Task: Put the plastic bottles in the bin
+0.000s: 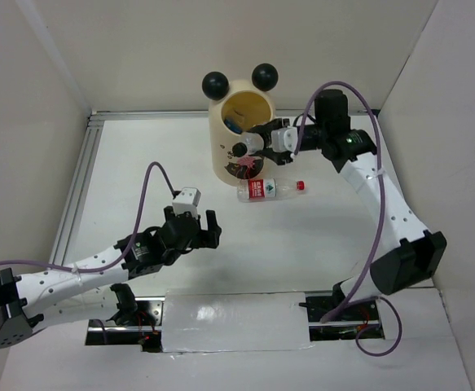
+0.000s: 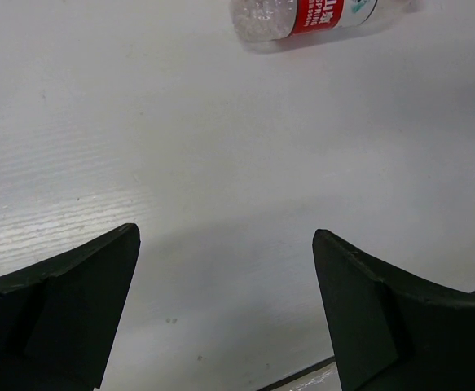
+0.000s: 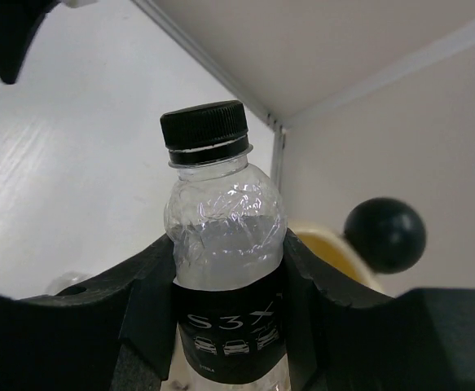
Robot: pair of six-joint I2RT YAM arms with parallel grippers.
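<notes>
The cream bin point(image 1: 221, 134) with two black ball ears stands at the back centre; a blue-labelled bottle point(image 1: 234, 125) lies inside it. My right gripper point(image 1: 257, 142) is shut on a clear bottle with a black label and black cap point(image 3: 221, 261), held just over the bin's front rim point(image 3: 335, 248). A red-white labelled bottle point(image 1: 268, 190) lies on its side on the table in front of the bin; its bottom end shows at the top of the left wrist view point(image 2: 302, 16). My left gripper point(image 1: 202, 226) is open and empty, low over the table, short of that bottle.
White walls enclose the table on the left, back and right. A metal rail point(image 1: 78, 183) runs along the left side and back edge. One black ball ear point(image 3: 384, 235) of the bin is close to my right fingers.
</notes>
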